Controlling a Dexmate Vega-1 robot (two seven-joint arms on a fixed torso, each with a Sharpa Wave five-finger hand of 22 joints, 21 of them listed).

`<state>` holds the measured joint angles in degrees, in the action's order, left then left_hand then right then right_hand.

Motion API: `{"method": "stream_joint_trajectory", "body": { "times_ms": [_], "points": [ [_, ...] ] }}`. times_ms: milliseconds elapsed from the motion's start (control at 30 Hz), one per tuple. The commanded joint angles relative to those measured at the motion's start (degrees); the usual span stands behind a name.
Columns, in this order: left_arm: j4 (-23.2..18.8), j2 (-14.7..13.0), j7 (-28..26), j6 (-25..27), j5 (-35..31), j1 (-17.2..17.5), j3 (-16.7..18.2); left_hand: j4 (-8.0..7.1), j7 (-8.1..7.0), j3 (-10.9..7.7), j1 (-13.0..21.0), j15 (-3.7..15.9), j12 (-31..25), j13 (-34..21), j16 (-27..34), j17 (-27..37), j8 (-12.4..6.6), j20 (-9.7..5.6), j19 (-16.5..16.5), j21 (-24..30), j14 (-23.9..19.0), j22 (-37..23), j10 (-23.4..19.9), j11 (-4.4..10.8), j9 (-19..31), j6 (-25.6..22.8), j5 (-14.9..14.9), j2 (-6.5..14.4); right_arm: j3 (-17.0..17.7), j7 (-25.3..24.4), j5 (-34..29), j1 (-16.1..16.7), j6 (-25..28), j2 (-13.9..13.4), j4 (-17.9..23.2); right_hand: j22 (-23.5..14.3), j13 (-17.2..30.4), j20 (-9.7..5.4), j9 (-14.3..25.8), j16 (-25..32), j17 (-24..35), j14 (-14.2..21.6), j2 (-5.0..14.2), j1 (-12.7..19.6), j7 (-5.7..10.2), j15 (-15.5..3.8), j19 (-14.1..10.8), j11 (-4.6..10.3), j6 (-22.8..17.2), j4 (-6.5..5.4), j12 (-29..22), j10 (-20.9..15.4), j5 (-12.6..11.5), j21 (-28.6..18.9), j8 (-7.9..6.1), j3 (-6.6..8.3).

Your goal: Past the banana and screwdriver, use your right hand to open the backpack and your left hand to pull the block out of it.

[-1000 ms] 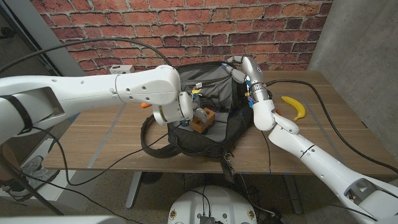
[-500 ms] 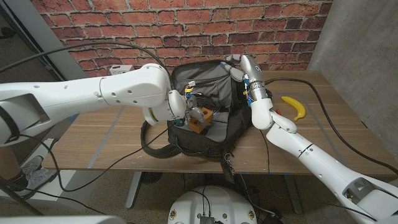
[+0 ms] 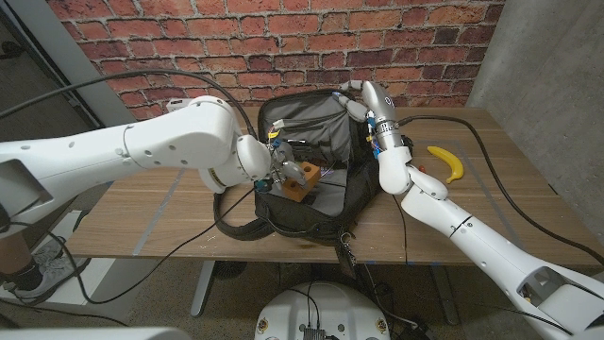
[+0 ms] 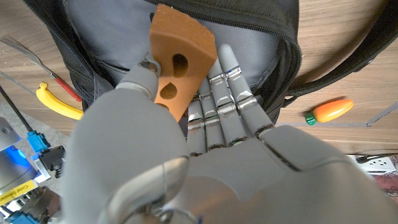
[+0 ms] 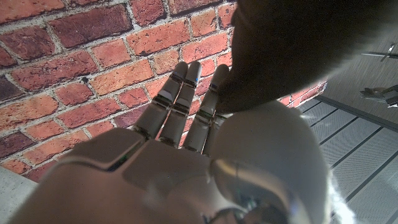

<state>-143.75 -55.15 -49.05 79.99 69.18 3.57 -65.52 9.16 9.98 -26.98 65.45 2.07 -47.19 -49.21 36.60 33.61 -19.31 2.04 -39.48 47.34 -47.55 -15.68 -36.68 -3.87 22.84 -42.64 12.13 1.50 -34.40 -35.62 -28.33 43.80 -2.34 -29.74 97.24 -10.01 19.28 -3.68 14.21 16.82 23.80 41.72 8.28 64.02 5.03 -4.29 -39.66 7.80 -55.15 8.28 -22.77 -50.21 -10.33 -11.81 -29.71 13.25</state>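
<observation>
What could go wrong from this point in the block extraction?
The left hand holds the block only between thumb and fingers, just above the backpack opening; a slip would likely drop it back inside. The right hand holds the flap up at its top edge; if that grip slides, the flap may fall onto the left hand.

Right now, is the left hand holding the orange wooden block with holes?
Yes, the left hand grips the orange wooden block between thumb and fingers over the open black backpack.
</observation>
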Motion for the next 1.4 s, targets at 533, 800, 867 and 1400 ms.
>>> {"method": "stream_joint_trajectory", "body": {
  "times_ms": [533,800,867,1400],
  "points": [
    [-4.48,-5.61,-3.64,-0.01,2.92,15.86,20.21,0.21,0.13,0.30,3.28,3.13,-0.41,-0.49,0.00,0.80,-0.50,0.00,0.55,1.48,-3.64,0.24,-4.38,4.20,5.41,-1.07,0.28,4.01,-1.43,1.50,0.29,-2.48,0.94,0.38,-1.58,-0.20,0.27,-5.73,0.31,-0.16,0.27,0.60,0.73,0.19,0.47,-8.97,0.06,-0.14,-0.03,-0.06,0.02,-0.25,-0.32,-0.36,-0.28,-0.23],
    [-5.74,-6.64,-5.09,-0.01,4.87,21.07,26.73,0.18,0.01,0.38,3.23,3.16,-0.41,-0.47,-0.05,1.08,-0.64,0.07,0.77,1.95,-3.66,0.34,-4.63,4.33,5.90,-1.26,0.29,4.02,-2.01,1.72,0.33,-3.66,0.42,0.76,-2.70,-0.20,0.25,-5.74,0.27,-0.21,0.34,0.65,0.74,0.17,0.64,-8.90,0.07,-0.28,-0.03,-0.10,0.12,-0.19,-0.32,-0.36,-0.27,-0.27],
    [-6.23,-7.04,-5.13,-0.01,5.02,22.37,28.34,0.19,-0.01,0.35,3.21,3.18,-0.41,-0.47,-0.11,1.05,-0.70,-0.02,0.78,2.07,-3.77,0.37,-4.67,4.34,6.01,-1.38,0.31,4.01,-2.09,1.64,0.38,-3.95,0.47,1.01,-3.08,-0.20,0.28,-5.75,0.26,-0.22,0.36,0.66,0.76,0.20,0.60,-8.93,0.07,-0.20,0.02,-0.10,0.12,-0.17,-0.32,-0.36,-0.26,-0.26],
    [-7.48,-9.06,-14.95,-0.01,13.97,29.77,37.35,0.27,-0.29,0.42,3.35,3.28,-0.43,-0.68,-0.04,1.58,-1.10,-0.05,1.06,2.92,-4.08,0.53,-4.83,4.33,6.85,-2.00,0.36,4.05,-3.41,2.13,0.86,-6.82,-1.40,2.05,-6.54,-0.20,0.34,-5.75,0.23,-0.40,0.45,0.66,0.77,0.26,0.60,-8.98,0.07,-0.16,0.03,-0.10,0.16,-0.25,-0.32,-0.36,-0.27,-0.30]
  ]
}}
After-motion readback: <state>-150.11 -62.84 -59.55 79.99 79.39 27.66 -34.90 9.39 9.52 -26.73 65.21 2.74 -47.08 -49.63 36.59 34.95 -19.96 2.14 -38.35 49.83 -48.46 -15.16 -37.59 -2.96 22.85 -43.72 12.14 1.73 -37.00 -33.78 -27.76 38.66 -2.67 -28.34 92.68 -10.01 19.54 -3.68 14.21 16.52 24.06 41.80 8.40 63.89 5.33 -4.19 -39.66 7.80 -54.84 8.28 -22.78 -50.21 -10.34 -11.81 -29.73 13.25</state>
